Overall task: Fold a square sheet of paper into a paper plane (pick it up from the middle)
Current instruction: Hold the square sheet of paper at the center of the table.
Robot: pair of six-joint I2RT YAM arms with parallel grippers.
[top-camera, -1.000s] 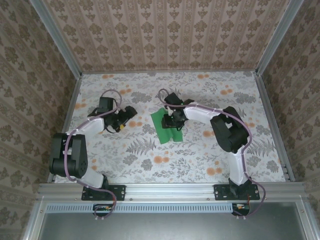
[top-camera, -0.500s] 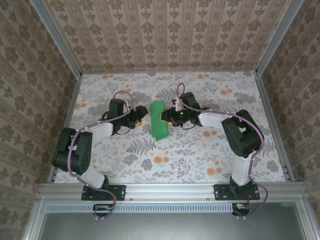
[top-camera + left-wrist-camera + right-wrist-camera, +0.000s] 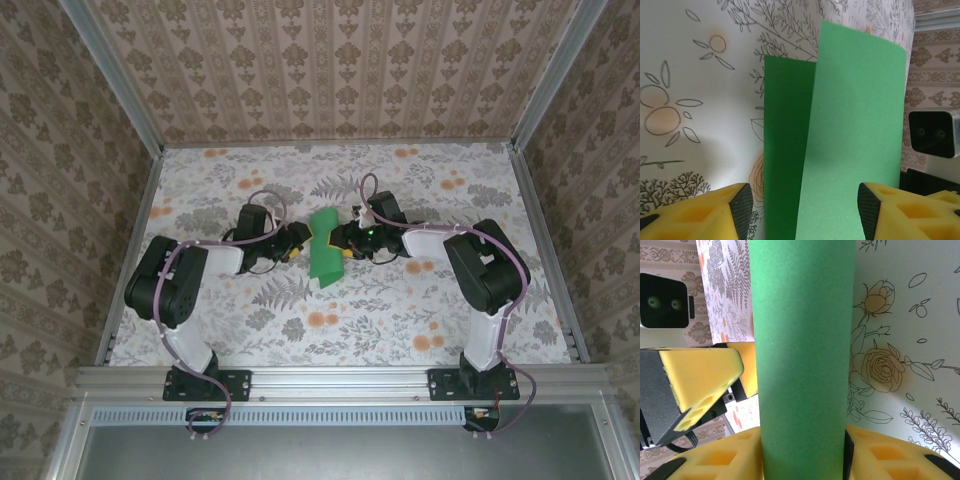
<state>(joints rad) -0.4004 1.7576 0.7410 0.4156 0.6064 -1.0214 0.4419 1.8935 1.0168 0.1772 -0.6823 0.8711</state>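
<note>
- Since one second ago, the left gripper has crossed from the left part of the table to the centre. It now sits just beside the green sheet of paper.
- Over the same second the sheet has gone from lying flat under the right gripper to standing raised between the two grippers. The right arm has tilted its gripper, which now points at a slant and holds the sheet.
- Sheet position, top view: near the middle of the table, a narrow green strip running near to far. The left gripper is at its left side and the right gripper at its right side.
- Sheet condition, left wrist view: the sheet is folded over. A front flap overlaps a darker rear layer, and the two edges diverge.
- Left gripper: jaws stand well apart, one on each side of the sheet. Bare table pattern shows between the left yellow pad and the paper edge. The right-hand pad sits at the flap edge; contact there cannot be judged.
- Right gripper: jaws are closed on the sheet. A yellow pad presses each side of its lower end, and the paper rises from the grip as a curved band.
- One yellow finger of the left gripper stands just beside the sheet in the right wrist view.
</note>
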